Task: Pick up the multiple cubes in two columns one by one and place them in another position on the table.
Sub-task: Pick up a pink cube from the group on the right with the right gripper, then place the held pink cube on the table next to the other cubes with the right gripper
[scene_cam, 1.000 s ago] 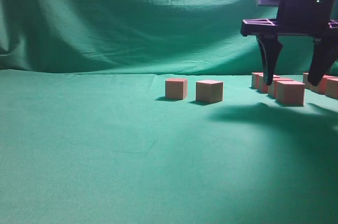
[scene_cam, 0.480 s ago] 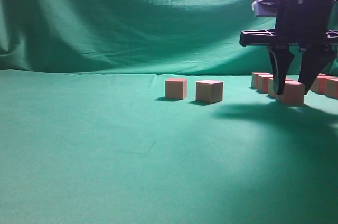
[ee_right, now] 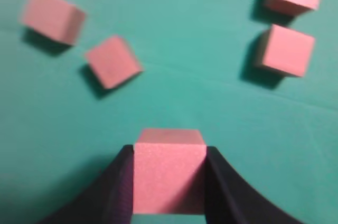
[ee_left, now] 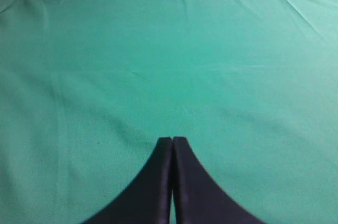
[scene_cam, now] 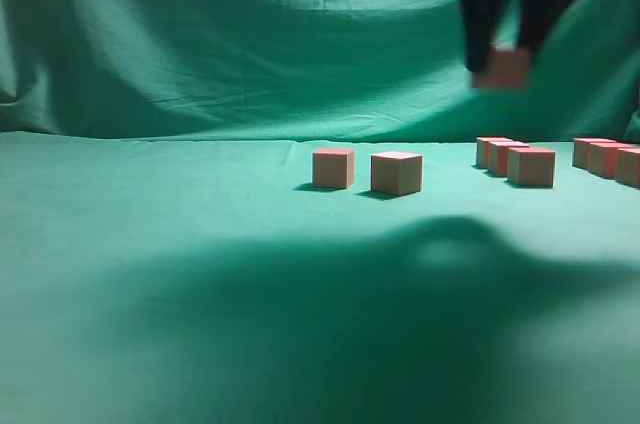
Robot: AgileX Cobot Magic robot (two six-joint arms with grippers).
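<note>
Now my right gripper [ee_right: 169, 179] clamps one cube [ee_right: 169, 174] between its jaws, lifted well above the table [scene_cam: 200, 274]. Two cubes [scene_cam: 368, 170] sit mid-table, and the two columns [scene_cam: 560, 159] wait at the right. My left gripper [ee_left: 172, 142] hangs over bare cloth, jaws pressed together.

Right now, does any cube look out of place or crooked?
Nothing is damaged. The two cubes standing apart at mid-table are turned at different angles, not squared to each other. One cube is in the air, held in the right claw.
</note>
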